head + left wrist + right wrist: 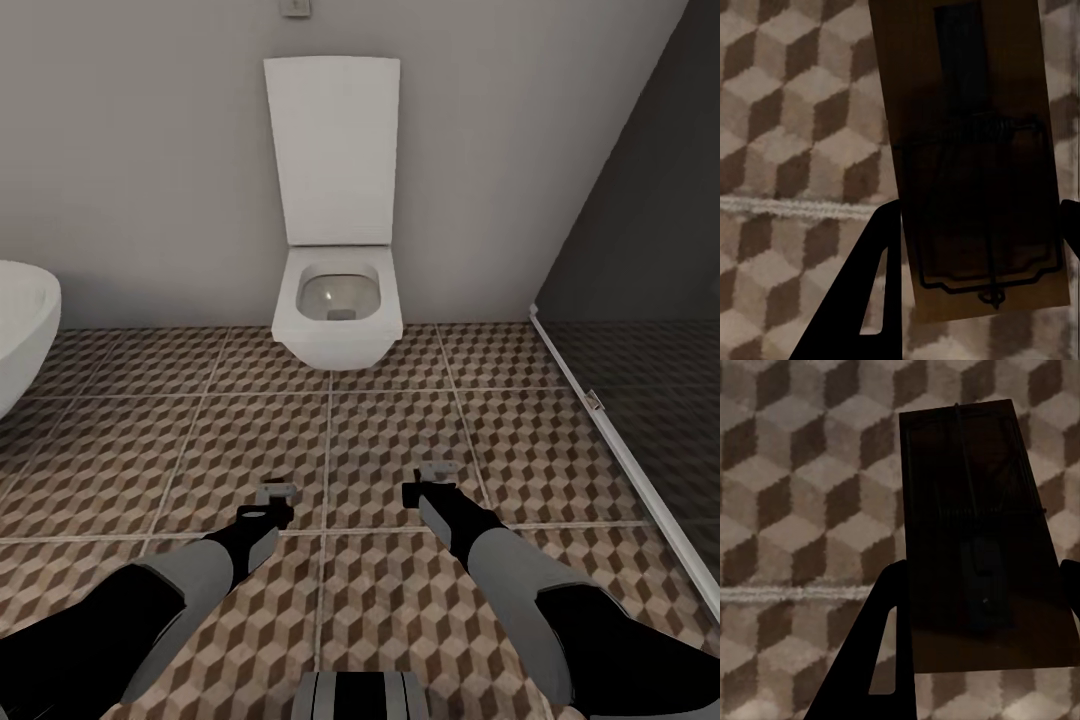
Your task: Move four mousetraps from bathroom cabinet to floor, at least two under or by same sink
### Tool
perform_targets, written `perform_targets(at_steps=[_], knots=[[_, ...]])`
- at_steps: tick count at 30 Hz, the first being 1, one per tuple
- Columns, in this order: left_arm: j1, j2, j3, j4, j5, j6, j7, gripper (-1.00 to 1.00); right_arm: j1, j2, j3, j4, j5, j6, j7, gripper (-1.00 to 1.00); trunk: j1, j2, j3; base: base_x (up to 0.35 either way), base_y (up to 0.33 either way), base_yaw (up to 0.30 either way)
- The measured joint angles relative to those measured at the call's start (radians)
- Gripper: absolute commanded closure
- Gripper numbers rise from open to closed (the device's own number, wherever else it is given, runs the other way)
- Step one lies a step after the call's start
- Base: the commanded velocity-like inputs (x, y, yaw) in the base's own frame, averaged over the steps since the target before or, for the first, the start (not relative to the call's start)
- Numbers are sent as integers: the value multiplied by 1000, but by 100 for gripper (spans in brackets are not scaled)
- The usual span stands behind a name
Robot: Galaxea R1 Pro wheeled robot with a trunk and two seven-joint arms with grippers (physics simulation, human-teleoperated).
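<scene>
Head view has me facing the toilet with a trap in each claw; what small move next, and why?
Probably turn the base left. Each claw, left and right, holds a flat brown wooden mousetrap above the cube-patterned tile floor, and the white rounded basin, likely the sink, sits at the left edge.

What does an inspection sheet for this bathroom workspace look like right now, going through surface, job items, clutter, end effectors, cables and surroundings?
Surface: bathroom floor, cube-pattern tiles with pale grout lines.
Job's things: one mousetrap between the left end effector's fingers, a second mousetrap between the right's; both held above the tiles.
Clutter: nothing seen.
End effectors: left end effector and right end effector both out in front over the floor, each shut on a trap.
Cables: nothing seen.
Surroundings: white wall-hung toilet straight ahead with its lid up; a white basin at the head view's left edge; a dark glass panel to the right.
</scene>
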Motion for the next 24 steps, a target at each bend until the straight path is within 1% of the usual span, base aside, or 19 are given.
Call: perform_targets(at_steps=[11,24], knots=[[0,2,0,2,0,0,-7,100,0,0,0,0,0,0,0,100,0,0,0,0,0,0],[0,2,0,2,0,0,-7,100,0,0,0,0,0,0,0,100,6,-3,-50,0,0,0]])
